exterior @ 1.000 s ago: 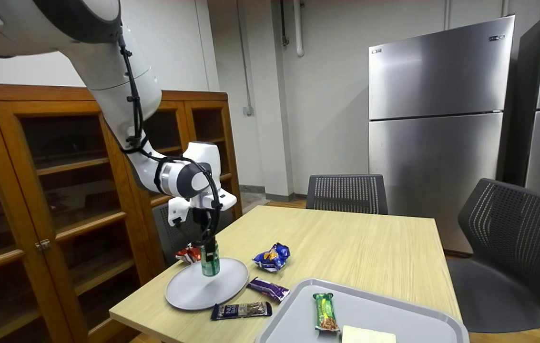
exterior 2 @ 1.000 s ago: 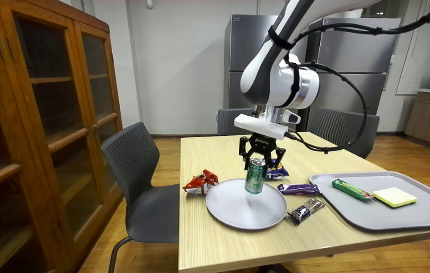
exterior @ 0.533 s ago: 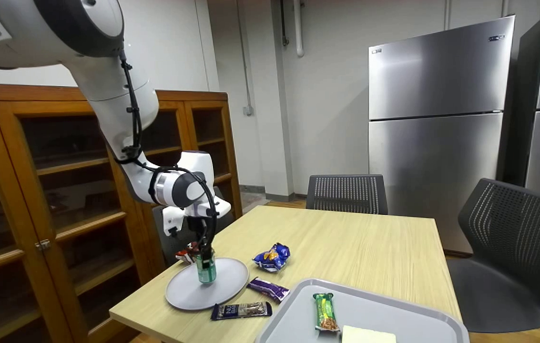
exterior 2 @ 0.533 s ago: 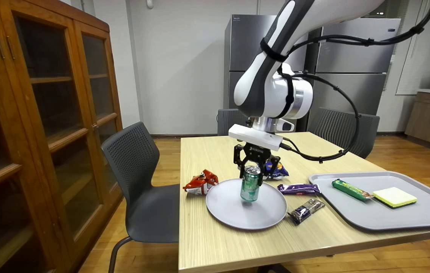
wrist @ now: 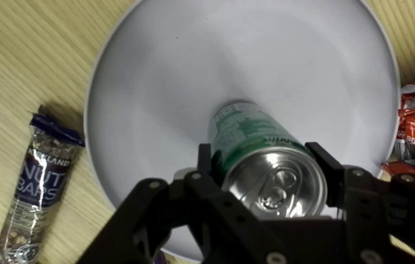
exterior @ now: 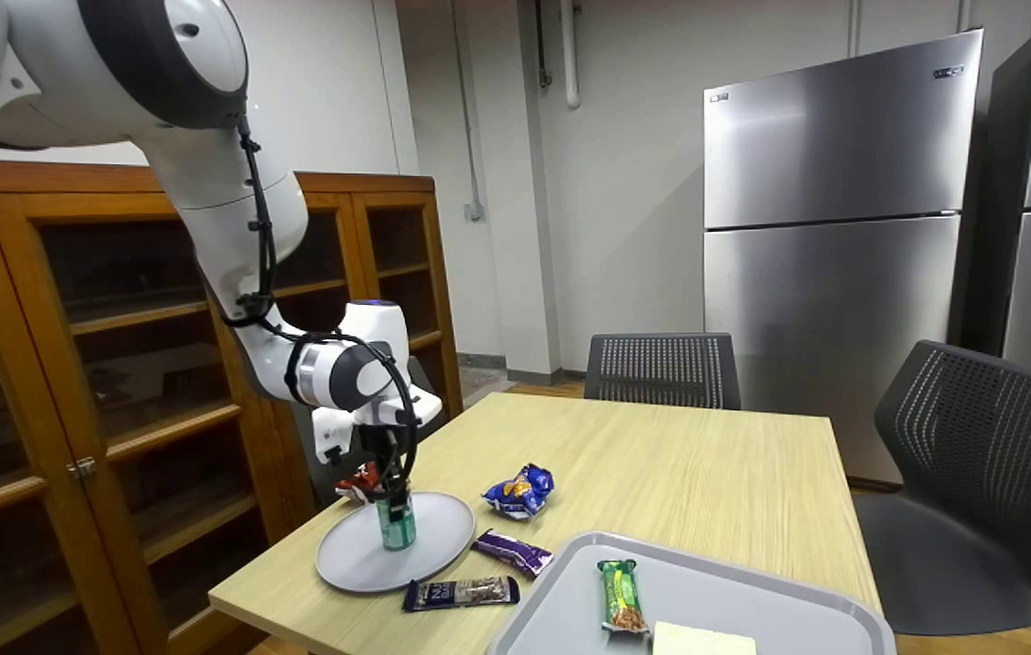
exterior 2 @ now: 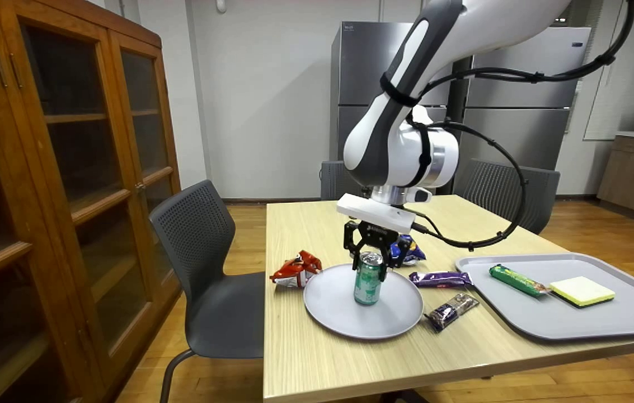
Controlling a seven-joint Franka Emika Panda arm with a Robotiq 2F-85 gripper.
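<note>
Clasping the green can (wrist: 256, 141) between its fingers, the gripper (exterior 2: 370, 272) sits lower than a second ago. Its load is now on or just above the plate (exterior 2: 330, 305); the lowering looks nearly done.

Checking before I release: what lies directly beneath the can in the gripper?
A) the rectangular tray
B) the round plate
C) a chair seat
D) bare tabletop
B: the wrist view shows the can held in the gripper, with the round plate showing around its base.
</note>
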